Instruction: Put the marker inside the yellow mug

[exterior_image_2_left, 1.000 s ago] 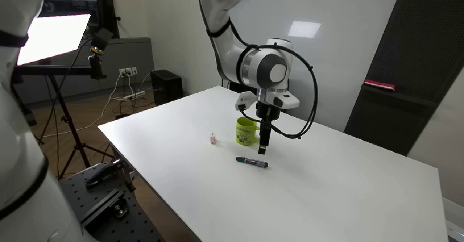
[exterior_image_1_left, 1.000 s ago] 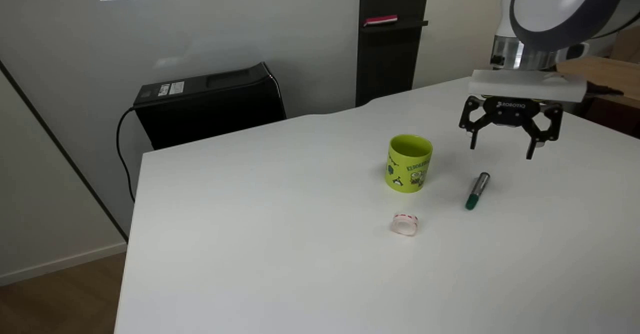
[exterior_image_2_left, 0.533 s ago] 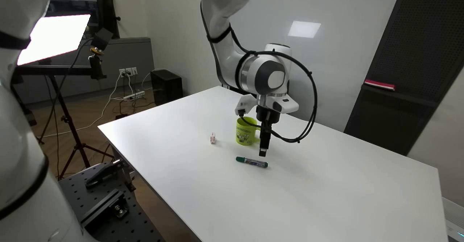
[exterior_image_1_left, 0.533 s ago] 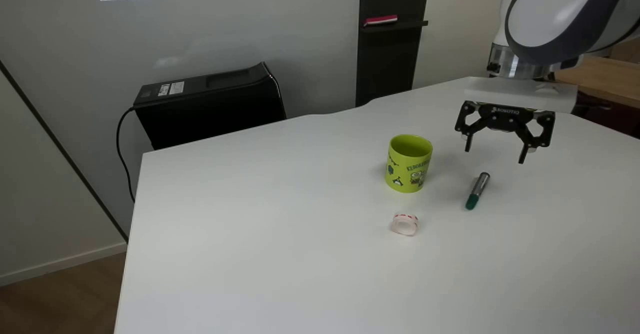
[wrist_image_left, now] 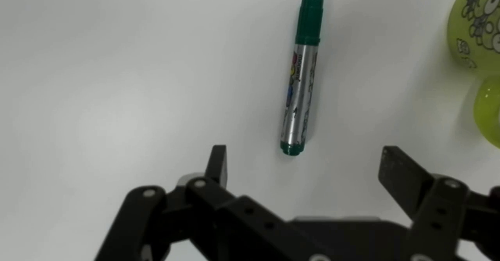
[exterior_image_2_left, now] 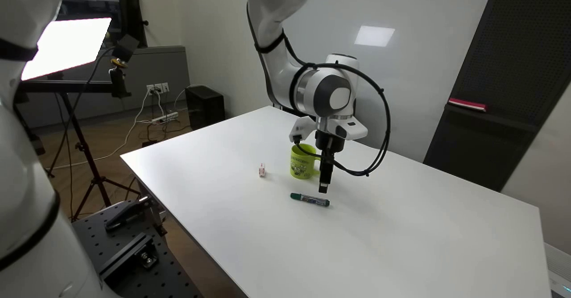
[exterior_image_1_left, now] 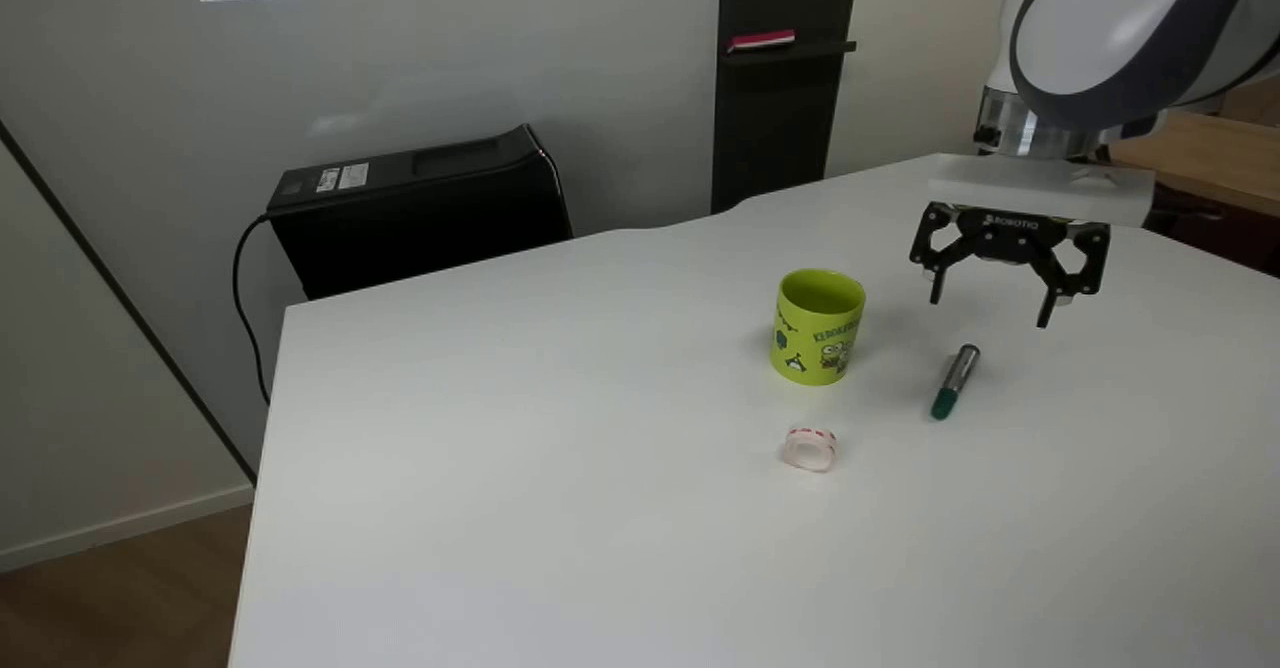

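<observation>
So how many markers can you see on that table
1: the green-and-silver marker lies on the white table, beside the yellow mug and apart from it. Another could be hidden deep in the mug, whose inner bottom isn't visible.

Yel. mug (exterior_image_1_left: 816,333) upright, w/ cartoon print; marker (wrist_image_left: 300,91) grn/silver, capped, flat nr mug.

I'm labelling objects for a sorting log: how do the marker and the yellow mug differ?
The marker lies on its side; the yellow mug stands upright. The marker is thin and capped; the yellow mug is wide and open-topped. The marker has a silver barrel with green ends; the yellow mug is lime with cartoon figures. Both rest on the white table, not touching.
</observation>
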